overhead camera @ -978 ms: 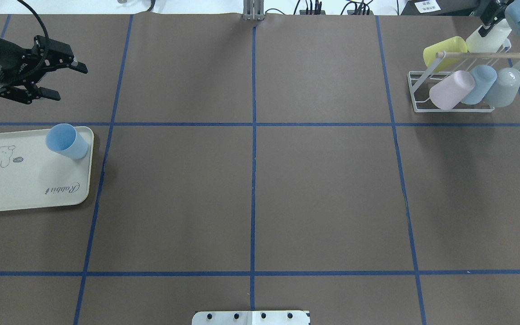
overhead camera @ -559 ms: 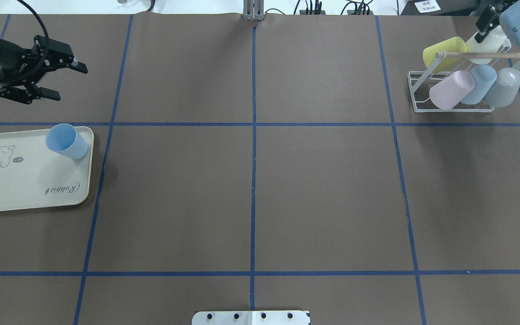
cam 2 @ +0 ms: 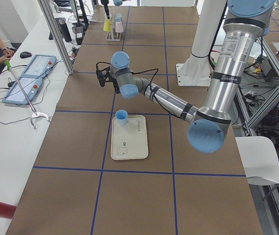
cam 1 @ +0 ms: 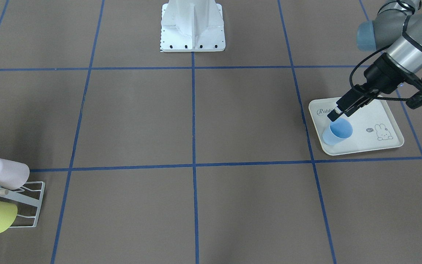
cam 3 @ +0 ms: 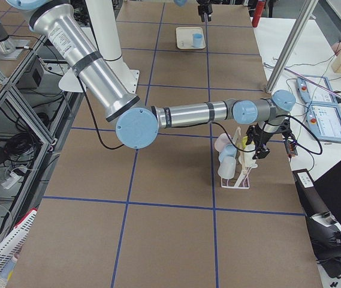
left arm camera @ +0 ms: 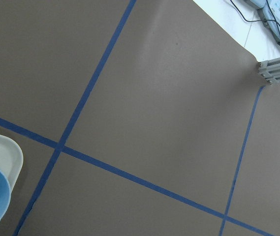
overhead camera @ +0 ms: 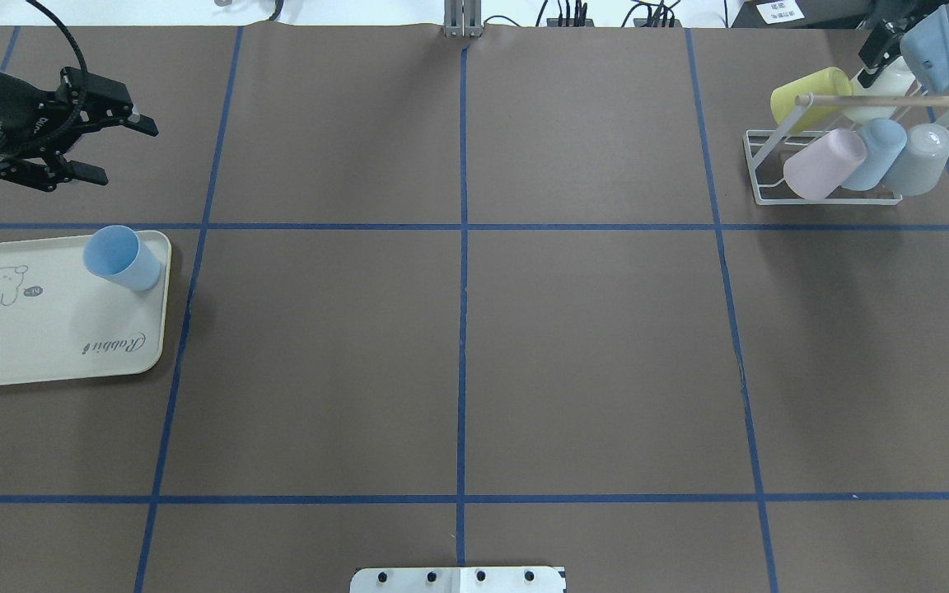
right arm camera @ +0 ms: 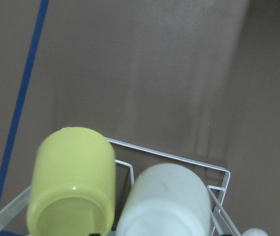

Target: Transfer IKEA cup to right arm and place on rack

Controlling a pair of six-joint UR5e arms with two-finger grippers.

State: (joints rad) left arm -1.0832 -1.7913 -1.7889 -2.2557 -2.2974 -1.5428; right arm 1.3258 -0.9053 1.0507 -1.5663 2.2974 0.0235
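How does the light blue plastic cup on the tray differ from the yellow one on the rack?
Pose: the light blue plastic cup stands upright, mouth up, on the cream tray; the yellow plastic cup sits tilted, base up, on the white wire rack. Colour: blue against yellow. Both are handleless tumblers.

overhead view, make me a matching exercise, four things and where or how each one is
1 upright blue plastic cup
2 yellow plastic cup
3 pink plastic cup
4 left gripper

a on the white wire rack, beyond its wooden rod
b on the cream rabbit tray
c open, holding nothing
d on the rack, nearer side of the rod

Pairs: 1-b, 2-a, 3-d, 4-c
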